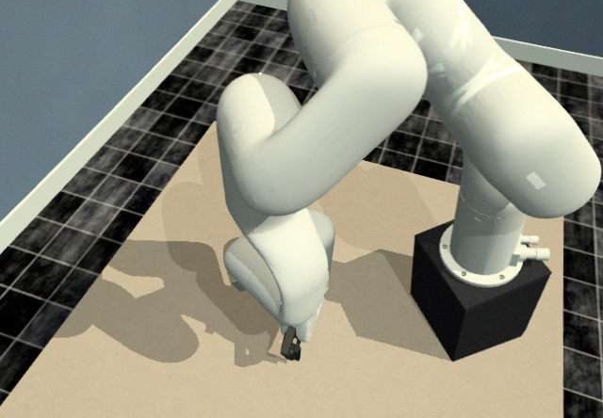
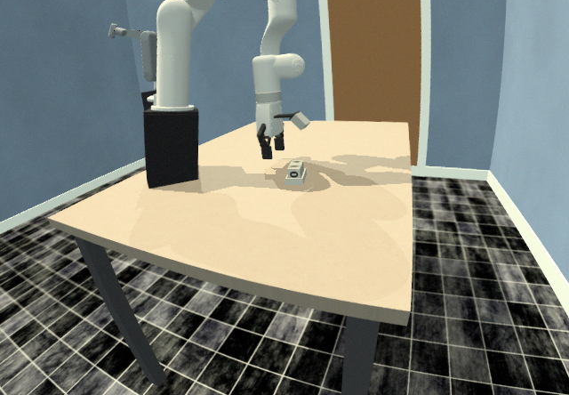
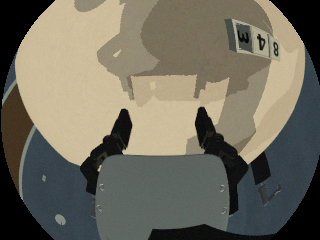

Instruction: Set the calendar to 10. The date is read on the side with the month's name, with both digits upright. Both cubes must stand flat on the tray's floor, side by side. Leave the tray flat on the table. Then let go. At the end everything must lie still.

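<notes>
The tray (image 2: pixel 294 181) stands on the table in the exterior view, with the pale cubes (image 2: pixel 293 172) (image 3: pixel 261 42) in it. A round 0-like mark shows on the near end face. In the wrist view they are at the upper right, with 3, 4 and 8 showing sideways or inverted; I cannot tell which of these faces are tops. The month's name is not readable. My gripper (image 2: pixel 273 152) (image 3: pixel 162 115) is open and empty, above the table, to the left of the tray in the exterior view. In the top view the arm hides the tray and cubes.
The black base block (image 1: pixel 463 306) (image 2: pixel 172 147) of the arm stands on the wooden table (image 1: pixel 389 379) (image 2: pixel 276 253), at the right in the top view and at the left in the exterior view. The arm's shadows fall over the tray area.
</notes>
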`<state>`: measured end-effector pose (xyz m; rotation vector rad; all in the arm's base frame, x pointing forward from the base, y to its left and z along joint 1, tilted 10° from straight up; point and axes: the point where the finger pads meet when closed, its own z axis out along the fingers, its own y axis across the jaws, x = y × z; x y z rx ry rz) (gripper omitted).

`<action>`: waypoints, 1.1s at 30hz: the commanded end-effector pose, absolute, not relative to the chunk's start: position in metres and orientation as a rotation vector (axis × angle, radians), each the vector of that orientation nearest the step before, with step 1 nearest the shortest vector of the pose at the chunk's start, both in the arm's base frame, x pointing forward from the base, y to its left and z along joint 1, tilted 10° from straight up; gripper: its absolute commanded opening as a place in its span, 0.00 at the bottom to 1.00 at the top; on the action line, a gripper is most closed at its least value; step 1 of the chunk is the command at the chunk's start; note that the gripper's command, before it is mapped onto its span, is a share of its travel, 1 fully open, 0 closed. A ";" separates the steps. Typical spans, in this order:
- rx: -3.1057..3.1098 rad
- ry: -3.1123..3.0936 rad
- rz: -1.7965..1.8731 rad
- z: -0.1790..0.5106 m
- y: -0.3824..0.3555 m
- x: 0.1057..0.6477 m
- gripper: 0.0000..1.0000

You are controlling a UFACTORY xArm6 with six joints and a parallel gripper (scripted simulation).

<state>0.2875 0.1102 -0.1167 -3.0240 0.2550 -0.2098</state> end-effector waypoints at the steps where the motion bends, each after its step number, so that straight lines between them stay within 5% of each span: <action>1: -3.023 0.255 -0.212 -0.116 0.110 0.288 1.00; 33: -3.023 0.259 -0.212 -0.086 0.108 0.284 1.00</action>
